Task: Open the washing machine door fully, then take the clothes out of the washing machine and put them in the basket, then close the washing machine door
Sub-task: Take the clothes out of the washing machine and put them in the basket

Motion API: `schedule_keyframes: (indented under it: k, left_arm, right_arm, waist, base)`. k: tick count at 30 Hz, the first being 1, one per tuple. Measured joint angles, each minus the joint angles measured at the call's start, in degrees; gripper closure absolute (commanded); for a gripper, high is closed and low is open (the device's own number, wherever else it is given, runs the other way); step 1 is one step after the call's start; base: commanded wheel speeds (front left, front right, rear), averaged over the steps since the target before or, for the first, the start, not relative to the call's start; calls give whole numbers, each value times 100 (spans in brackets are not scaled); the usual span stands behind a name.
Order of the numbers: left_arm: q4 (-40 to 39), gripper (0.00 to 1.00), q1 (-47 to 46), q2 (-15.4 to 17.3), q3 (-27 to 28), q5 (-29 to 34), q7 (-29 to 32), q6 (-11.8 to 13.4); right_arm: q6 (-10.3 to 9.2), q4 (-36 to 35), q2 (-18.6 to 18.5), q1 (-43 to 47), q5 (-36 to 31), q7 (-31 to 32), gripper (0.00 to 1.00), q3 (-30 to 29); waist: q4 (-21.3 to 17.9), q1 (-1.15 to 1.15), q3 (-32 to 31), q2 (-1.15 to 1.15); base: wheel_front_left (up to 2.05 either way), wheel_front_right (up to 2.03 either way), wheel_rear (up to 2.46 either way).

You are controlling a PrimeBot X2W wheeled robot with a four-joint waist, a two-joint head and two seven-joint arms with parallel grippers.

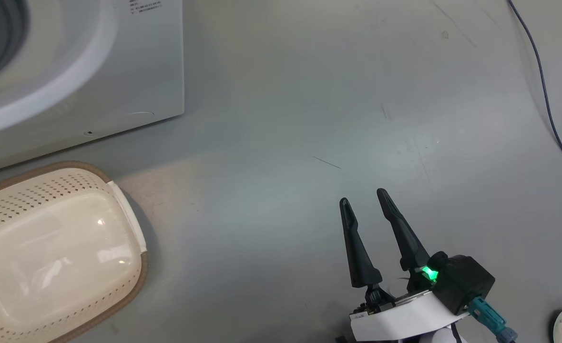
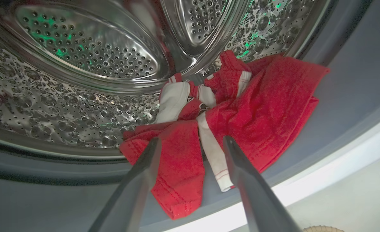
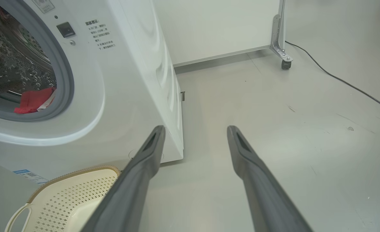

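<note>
Hovering before bright red, white-trimmed clothes (image 2: 267,106) in the white steel-drummed washing machine (image 2: 80,48), left tool (image 2: 191,140) spread — right tool (image 1: 364,197) likewise.

The washing machine (image 3: 128,80) is a white front-loader standing on the floor (image 3: 273,129). Its round opening is uncovered and exposes the perforated steel drum (image 2: 80,58), ringed by a grey rubber seal (image 3: 65,74). A small blue label (image 3: 25,174) sits low on the front.

The clothes (image 2: 267,106) are red with white trim. They lie bunched at the drum's front lower edge, draped over the seal, with a white piece (image 2: 173,100) crumpled behind them.

The basket (image 1: 33,195) is cream perforated plastic with a brown rim and a white handle (image 1: 128,214). It stands upright on the floor just before the machine's front, its smooth bottom bare.
</note>
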Motion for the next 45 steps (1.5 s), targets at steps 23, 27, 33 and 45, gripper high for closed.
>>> schedule_keyframes:
  k: [23, 27, 33, 45]
  left_arm:
    - [810, 0, -1045, 783, -263, 595, 673, -9]
    - [966, 0, -1121, 812, -304, 688, 756, -9]
    - [1250, 0, -1199, 916, -316, 782, 821, 0]
    - [1583, 0, -1576, 890, -405, 772, 1063, -11]
  right_arm:
    - [-1, -238, 11, -58, 190, 0, 0, 236]
    - [-1, -275, 18, -85, 204, 0, 0, 277]
    - [-1, -277, 22, -102, 220, 0, 0, 334]
    - [-1, -294, 22, -98, 220, 0, 0, 289]
  waist:
    - [-409, 0, 653, 0]
    - [-482, 0, 736, 0]
    - [-598, 0, 799, 0]
    - [-649, 0, 808, 0]
  base:
    - [0, 0, 0]
    - [0, 0, 0]
    - [0, 0, 0]
    - [0, 0, 0]
